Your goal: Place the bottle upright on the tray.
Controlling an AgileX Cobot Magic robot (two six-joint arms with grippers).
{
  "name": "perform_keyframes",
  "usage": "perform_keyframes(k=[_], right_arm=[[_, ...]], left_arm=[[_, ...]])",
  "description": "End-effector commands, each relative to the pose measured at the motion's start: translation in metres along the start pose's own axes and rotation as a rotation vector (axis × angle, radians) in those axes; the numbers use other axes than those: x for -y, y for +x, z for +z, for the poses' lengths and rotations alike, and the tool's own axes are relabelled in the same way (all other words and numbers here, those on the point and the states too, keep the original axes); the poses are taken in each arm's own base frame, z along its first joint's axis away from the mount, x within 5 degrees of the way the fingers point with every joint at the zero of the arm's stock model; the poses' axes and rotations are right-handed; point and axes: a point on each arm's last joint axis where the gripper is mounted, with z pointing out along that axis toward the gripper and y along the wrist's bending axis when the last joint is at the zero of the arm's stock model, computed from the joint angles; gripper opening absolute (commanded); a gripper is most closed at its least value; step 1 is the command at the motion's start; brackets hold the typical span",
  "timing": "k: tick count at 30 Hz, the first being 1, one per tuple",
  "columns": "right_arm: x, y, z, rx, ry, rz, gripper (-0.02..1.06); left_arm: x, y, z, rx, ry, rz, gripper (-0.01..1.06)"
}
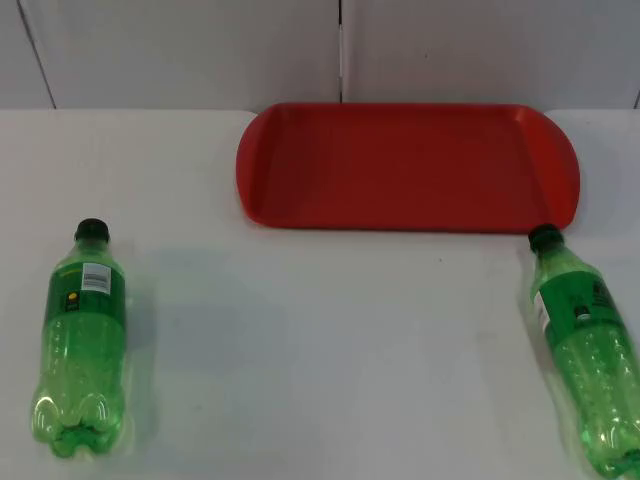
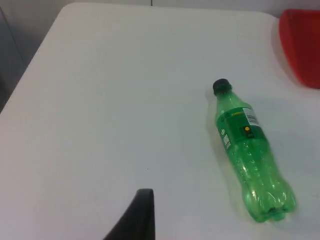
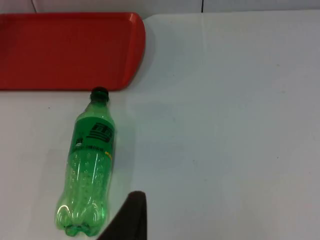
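Green plastic bottles lie flat on the white desk (image 1: 330, 340), none on the red tray (image 1: 400, 165).

The left bottle (image 1: 83, 340) rests well apart from the tray; the right bottle (image 1: 588, 345) has its cap just beside the tray's corner. Each pincer hangs above the desk near its own bottle; whether either is open or closed, I cannot tell.

White table (image 1: 330, 340): tray (image 1: 410, 165), bottles (2) (image 1: 82, 340)
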Motion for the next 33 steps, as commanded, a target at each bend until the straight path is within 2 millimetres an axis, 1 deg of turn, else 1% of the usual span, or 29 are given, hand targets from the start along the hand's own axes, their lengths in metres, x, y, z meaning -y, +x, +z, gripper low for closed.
perform_keyframes(k=[1, 4, 10, 11, 19, 22, 26, 27, 31, 32, 33], right_arm=[[0.0, 0.0, 0.0, 0.008, -0.001, 0.004, 1.05], [0.0, 0.0, 0.0, 0.008, -0.001, 0.004, 1.05], [0.0, 0.0, 0.0, 0.008, -0.001, 0.004, 1.05], [0.0, 0.0, 0.0, 0.008, -0.001, 0.004, 1.05], [0.0, 0.0, 0.0, 0.008, -0.001, 0.004, 1.05], [0.0, 0.0, 0.0, 0.008, -0.001, 0.004, 1.05], [0.0, 0.0, 0.0, 0.008, -0.001, 0.004, 1.05], [0.0, 0.0, 0.0, 0.008, -0.001, 0.004, 1.05], [0.0, 0.0, 0.0, 0.008, -0.001, 0.004, 1.05], [0.0, 0.0, 0.0, 0.008, -0.001, 0.004, 1.05], [0.0, 0.0, 0.0, 0.008, -0.001, 0.004, 1.05]], left_arm=[[0.002, -0.004, -0.005, 0.035, 0.012, -0.011, 1.05], [0.002, -0.009, -0.011, 0.061, 0.013, -0.009, 1.05], [0.003, -0.027, -0.019, 0.07, 0.013, -0.01, 1.05], [0.003, -0.032, -0.02, 0.069, 0.013, -0.017, 1.05], [0.003, -0.045, -0.019, 0.054, 0.012, -0.021, 1.05], [0.003, -0.048, -0.015, 0.028, 0.012, -0.023, 1.05], [0.004, -0.055, -0.001, -0.048, 0.026, -0.039, 1.05], [0.004, -0.055, -0.001, -0.048, 0.026, -0.039, 1.05], [0.005, -0.06, 0.012, -0.114, 0.051, -0.062, 1.05], [0.005, -0.06, 0.012, -0.114, 0.051, -0.062, 1.05], [0.005, -0.062, 0.018, -0.144, 0.05, -0.061, 1.05]])
